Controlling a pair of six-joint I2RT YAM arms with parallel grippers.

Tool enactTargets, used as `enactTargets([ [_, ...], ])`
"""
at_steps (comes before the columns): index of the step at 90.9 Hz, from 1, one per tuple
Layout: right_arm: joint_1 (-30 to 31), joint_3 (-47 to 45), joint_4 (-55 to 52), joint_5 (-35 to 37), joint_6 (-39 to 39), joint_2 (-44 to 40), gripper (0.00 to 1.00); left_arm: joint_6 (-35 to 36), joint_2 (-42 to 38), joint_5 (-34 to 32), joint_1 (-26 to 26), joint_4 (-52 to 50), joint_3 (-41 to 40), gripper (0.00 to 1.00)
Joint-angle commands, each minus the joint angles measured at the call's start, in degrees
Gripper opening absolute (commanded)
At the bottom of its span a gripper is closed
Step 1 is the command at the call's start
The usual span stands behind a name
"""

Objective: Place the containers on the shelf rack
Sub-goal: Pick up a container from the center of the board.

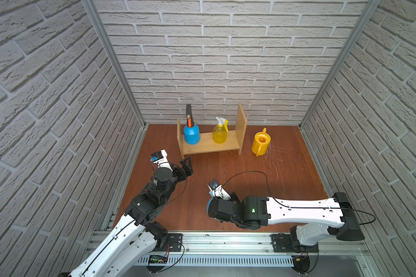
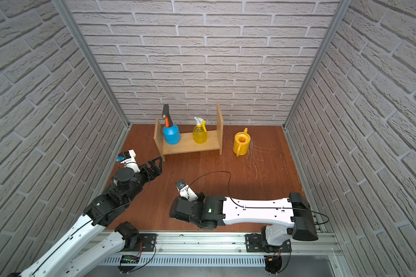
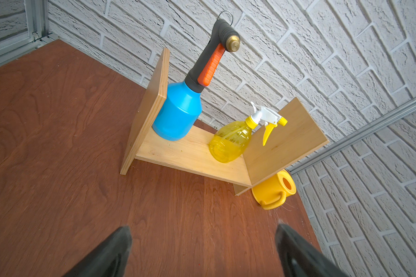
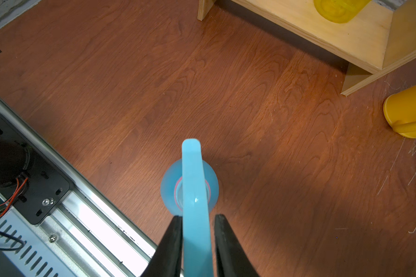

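"Why's the left claw (image 3: 201,242) gaping over the desk (image 1: 226,172), lower left?"

"Idle, I'd guess. The blue pump sprayer (image 1: 191,135) stands on the shelf rack (image 1: 209,146) beside the shorter panel, long top straight up."

"And lower centre?"

"The right claw (image 4: 197,223) pinches the teardrop bottle (image 4: 190,167) by its thin handle strip, an easy hold for narrow jaws. It stands upright on the desk, handle running towards the rack."

"Further right?"

"The yellow trigger bottle (image 1: 219,135) is shelved, nozzle rightward. The watering can (image 1: 260,144) sits on the desk, spout to the brick wall (image 1: 226,72)."
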Motion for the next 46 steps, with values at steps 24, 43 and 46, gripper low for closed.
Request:
enactTargets([
  [24,-1.5,-9.0,12.1,-0.5,-7.3,-9.5,0.09,1.0,0.2,-1.1,0.4,2.4,-1.0,0.98],
  [43,-4.6,-13.4,15.6,-1.3,-10.3,-16.1,0.03,2.0,0.5,-0.9,0.3,3.5,-1.2,0.98],
  [46,-5.4,-13.7,15.7,-1.6,-10.7,-16.9,0.03,2.0,0.7,-0.8,0.4,3.6,-1.3,0.98],
])
